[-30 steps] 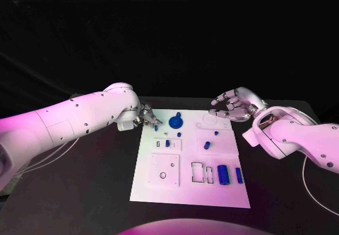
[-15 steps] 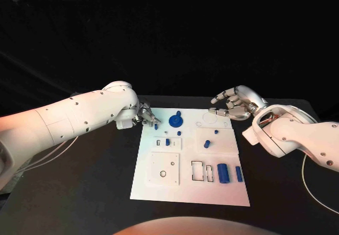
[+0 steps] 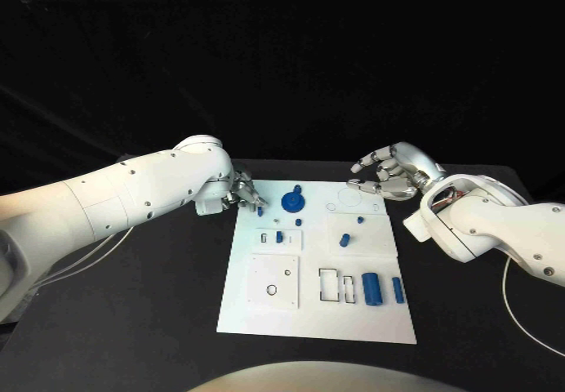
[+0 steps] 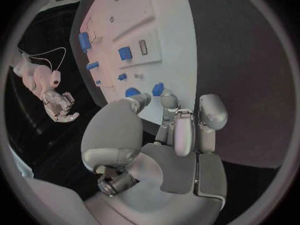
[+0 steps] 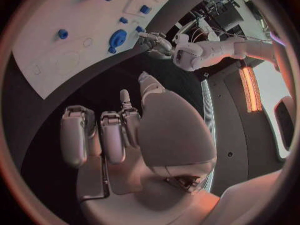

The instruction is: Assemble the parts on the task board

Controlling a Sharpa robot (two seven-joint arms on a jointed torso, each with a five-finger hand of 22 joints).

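White rectangular task board lies flat on the black table, long side running away from the robot. Blue parts on it: round disc with tab at far end, small peg mid-board, two cylinders lying flat at near right.

Black table with a matte dark top, white task board lying flat at its middle, long side running away from the robot, bare dark surface on both sides of the board
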